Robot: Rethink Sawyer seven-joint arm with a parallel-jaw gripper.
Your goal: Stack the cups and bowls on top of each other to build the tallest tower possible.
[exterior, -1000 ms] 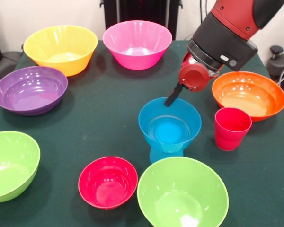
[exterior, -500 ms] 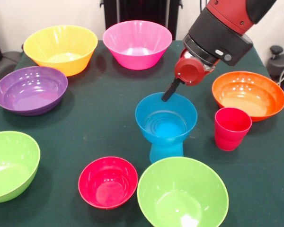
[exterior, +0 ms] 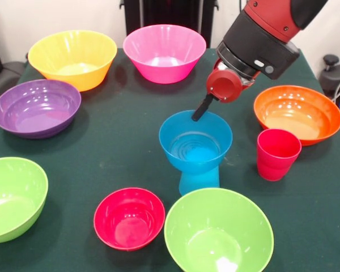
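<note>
At the far left, a lime green bowl [exterior: 12, 198] sits at the near edge of the dark green table [exterior: 119, 136], with a purple bowl [exterior: 36, 107] behind it. Further back stands a yellow bowl [exterior: 72, 58]. Toward the middle, a small red bowl [exterior: 129, 217] rests near the front, and a pink bowl [exterior: 164, 52] sits at the back. Just right of the red bowl is a second lime green bowl [exterior: 218, 231]. Behind it a light blue cup [exterior: 199, 180] stands upside down with a blue bowl [exterior: 195, 145] on top of it, upright and sitting a little off to the left. The gripper [exterior: 199, 109] grips the blue bowl's far rim with one dark finger visible against it. To the right, a red cup [exterior: 277, 153] stands upright, just in front of an orange bowl [exterior: 297, 113].
</note>
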